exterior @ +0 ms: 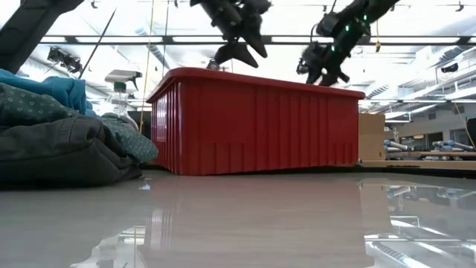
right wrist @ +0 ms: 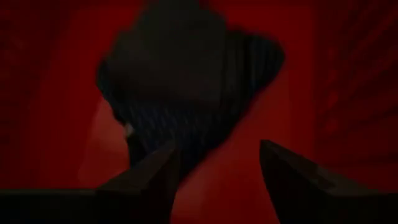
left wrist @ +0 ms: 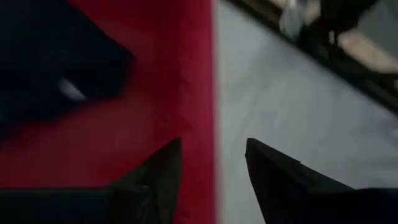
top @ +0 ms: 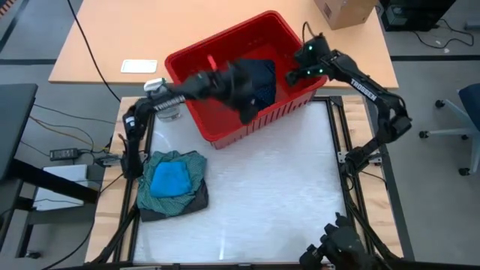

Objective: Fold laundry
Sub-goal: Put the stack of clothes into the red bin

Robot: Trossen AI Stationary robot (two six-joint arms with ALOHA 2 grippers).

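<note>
Folded clothes (exterior: 67, 141) sat nearest, at the desk's left edge: a teal shirt (top: 191, 166) laid over a dark grey piece (top: 196, 199), with a small blue piece (top: 170, 179) on top. They rested on the desk (top: 277, 180), well apart from both arms.

Behind them, at the desk's far edge, stood the red bin (top: 225, 124), set at an angle. Inside it lay a navy piece (top: 262, 81), bunched around the middle. In the right wrist view the same navy cloth (right wrist: 186, 93) filled the middle of the bin's red floor.

Over the bin's near wall hung the left gripper (top: 244, 101), above the rim. Its fingers (left wrist: 273, 177) stood apart with nothing between them; through the gap showed the bin's red rim and the pale desk beside it.

At the bin's near right corner was the right gripper (top: 292, 77), pointed down into the bin toward the navy piece. Its fingers (right wrist: 292, 180) were also spread and empty, clear of the cloth.

Just left of the bin stood a spray bottle (top: 161, 97). A cardboard box (top: 345, 10) sat on the wooden table beyond.
</note>
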